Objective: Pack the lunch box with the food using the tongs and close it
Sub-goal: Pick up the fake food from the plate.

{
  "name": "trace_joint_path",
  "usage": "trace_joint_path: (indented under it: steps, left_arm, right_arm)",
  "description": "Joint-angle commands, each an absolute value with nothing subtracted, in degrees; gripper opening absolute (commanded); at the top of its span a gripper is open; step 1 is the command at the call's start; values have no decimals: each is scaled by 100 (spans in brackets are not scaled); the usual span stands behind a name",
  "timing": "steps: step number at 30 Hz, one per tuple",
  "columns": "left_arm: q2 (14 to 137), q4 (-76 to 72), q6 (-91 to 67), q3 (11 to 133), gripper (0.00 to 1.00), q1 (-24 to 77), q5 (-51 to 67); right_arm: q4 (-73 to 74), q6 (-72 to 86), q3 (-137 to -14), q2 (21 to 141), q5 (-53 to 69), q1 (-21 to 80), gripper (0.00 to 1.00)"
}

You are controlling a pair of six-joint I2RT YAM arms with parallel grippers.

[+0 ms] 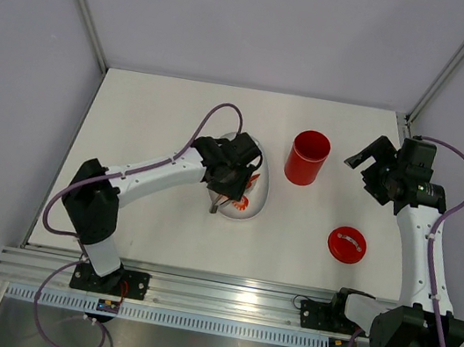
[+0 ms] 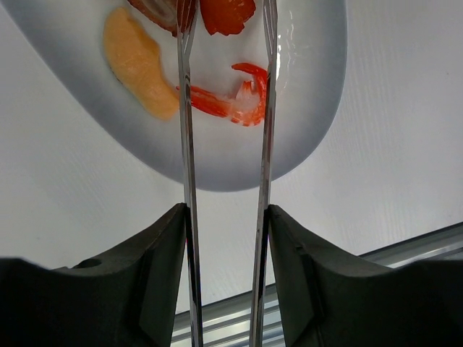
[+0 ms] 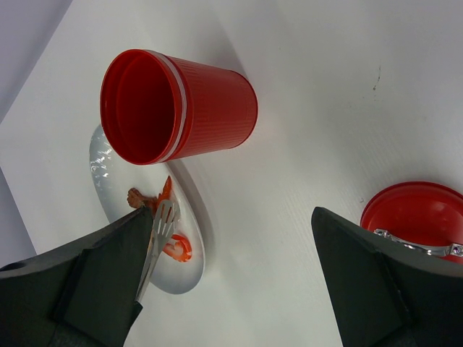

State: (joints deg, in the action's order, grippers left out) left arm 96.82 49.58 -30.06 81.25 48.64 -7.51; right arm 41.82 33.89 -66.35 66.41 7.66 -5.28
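Evidently little of the packing is done. At the left, the left tool [image 2: 226, 217] is pressed partway together on the tongs [image 2: 187, 144], both thin metal arms being pinched between its fingers [image 2: 155, 275]. The arms are held over the white plate [image 2: 304, 130], one on each side of an orange-red shrimp [image 2: 231, 105]; whether it is touched cannot be told. A pale orange piece [image 2: 137, 69] and a red piece [image 2: 228, 14] are seen on the plate too, so the food is judged not yet moved.

Just right of the plate, the lunch box [image 1: 308, 158] is stood upright and uncovered; no food is seen in the part of its inside that shows. Nearer the arm bases and further right, its lid [image 1: 347, 244] is laid flat, well apart from it, so the closing is also left to be done. At the far right, the right tool [image 1: 367, 163] is hung over the table with its jaws spread wide and nothing held.

Everything is carried by a white table [image 1: 154, 107], edged by a metal rail [image 1: 219, 301] at the near side and enclosed by plain pale walls [image 1: 265, 28].
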Motion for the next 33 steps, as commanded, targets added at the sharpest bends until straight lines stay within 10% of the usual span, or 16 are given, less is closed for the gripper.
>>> trace_joint_path:
  steps: [1, 33]
  left_arm:
    - [9782, 4764, -3041, 8314, 51, 4878, -782]
    - [9167, 5590, -2795, 9482, 23, 4869, -1397]
  right_arm:
    - [4096, 3401, -6644, 6583, 817, -483, 100]
    - [4043, 3445, -6645, 6566, 826, -483, 99]
